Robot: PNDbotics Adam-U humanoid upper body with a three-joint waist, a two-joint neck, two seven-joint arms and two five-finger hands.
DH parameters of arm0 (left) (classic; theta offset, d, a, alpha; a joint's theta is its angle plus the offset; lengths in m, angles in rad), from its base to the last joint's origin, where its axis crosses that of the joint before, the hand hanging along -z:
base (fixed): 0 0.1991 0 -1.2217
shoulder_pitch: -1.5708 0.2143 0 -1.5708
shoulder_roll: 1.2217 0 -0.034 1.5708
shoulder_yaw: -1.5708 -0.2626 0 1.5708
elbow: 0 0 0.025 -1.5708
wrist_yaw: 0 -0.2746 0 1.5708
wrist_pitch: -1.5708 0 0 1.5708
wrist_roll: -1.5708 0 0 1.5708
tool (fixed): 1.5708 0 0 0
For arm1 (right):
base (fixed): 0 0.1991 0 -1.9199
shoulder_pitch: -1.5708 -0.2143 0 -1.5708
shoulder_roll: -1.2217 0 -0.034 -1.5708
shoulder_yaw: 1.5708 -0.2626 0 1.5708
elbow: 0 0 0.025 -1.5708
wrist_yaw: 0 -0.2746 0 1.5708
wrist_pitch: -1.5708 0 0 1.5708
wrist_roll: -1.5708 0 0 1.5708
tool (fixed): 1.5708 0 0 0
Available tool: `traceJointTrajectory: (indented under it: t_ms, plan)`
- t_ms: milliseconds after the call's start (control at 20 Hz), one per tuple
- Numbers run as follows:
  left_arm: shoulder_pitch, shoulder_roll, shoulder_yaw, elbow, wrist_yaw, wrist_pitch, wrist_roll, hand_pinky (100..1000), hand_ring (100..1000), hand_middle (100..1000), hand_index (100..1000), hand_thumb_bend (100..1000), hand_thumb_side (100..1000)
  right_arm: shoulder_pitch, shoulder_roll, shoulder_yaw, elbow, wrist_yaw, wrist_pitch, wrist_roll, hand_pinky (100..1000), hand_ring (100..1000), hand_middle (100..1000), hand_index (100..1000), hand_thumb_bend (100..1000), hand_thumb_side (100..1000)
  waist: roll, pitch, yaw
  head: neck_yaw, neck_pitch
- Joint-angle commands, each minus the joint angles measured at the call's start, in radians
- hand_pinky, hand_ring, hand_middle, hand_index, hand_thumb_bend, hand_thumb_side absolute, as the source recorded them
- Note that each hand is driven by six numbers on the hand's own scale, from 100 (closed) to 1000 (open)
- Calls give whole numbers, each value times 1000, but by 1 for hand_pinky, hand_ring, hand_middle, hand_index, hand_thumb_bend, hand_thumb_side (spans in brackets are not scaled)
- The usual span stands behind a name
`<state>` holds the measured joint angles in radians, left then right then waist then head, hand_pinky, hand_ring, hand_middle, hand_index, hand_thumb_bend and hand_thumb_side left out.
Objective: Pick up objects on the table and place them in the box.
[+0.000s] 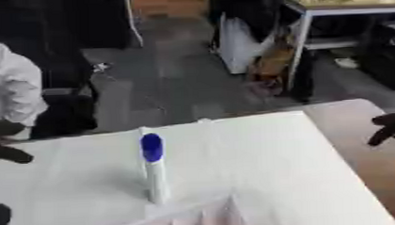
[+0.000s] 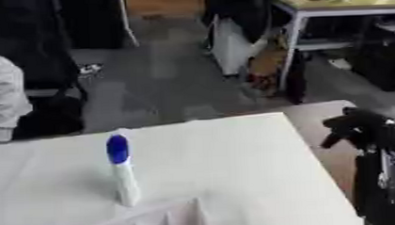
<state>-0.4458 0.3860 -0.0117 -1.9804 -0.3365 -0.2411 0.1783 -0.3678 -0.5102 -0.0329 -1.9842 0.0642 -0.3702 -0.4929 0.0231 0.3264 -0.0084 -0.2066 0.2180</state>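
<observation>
Upright, the white tube with blue cap [image 1: 153, 168] stands on the white-covered table [image 2: 235, 169], well apart from right hand [image 2: 358, 125], fingers curled, holding nothing; left hand [image 1: 6, 150] finger state unclear.

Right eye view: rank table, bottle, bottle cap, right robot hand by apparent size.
1. Table
2. Right robot hand
3. Bottle
4. Bottle cap
</observation>
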Motion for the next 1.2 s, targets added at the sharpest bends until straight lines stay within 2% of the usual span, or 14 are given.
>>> traceJointTrajectory:
  t_ms: [50,350,450,550,650,750,950,1200]
  plan:
    - [-9,25,9,-20,-2,-3,-1,643,539,744,873,539,862,-10,-16,-3,-16,-3,2,4,366,570,457,695,100,945,-3,-21,2,-44,-32]
    - [-8,26,9,-20,-1,-4,-2,643,540,744,873,539,862,-10,-15,-2,-16,-4,4,6,366,570,457,695,100,944,-4,-21,3,-88,-60]
    - [-8,26,9,-20,-1,-4,-2,644,540,745,873,542,861,-10,-15,-2,-16,-4,5,6,367,570,457,695,100,943,-4,-23,2,-50,-61]
    - [-10,25,7,-20,-1,-3,-1,643,541,745,874,544,861,-9,-14,-4,-16,-5,6,6,367,570,457,695,100,942,-3,-25,1,-1,-49]
    - [-8,24,3,-20,1,-2,-1,644,542,745,879,551,859,-6,-11,-6,-16,-7,8,3,367,570,458,695,100,942,0,-34,-6,40,-13]
    - [-1,24,-4,-20,-1,3,-6,644,542,747,885,558,862,-1,-9,-8,-16,-9,10,2,368,570,459,695,100,946,3,-45,-8,60,11]
    - [6,61,-16,-20,-16,34,-31,653,549,756,894,575,872,19,-13,-7,-16,-12,18,4,368,571,459,695,100,941,10,-75,8,80,73]
    - [1,125,-25,-14,-64,118,-73,661,558,773,913,604,907,32,-20,-8,-16,-16,23,6,370,570,462,695,100,940,17,-104,26,92,137]
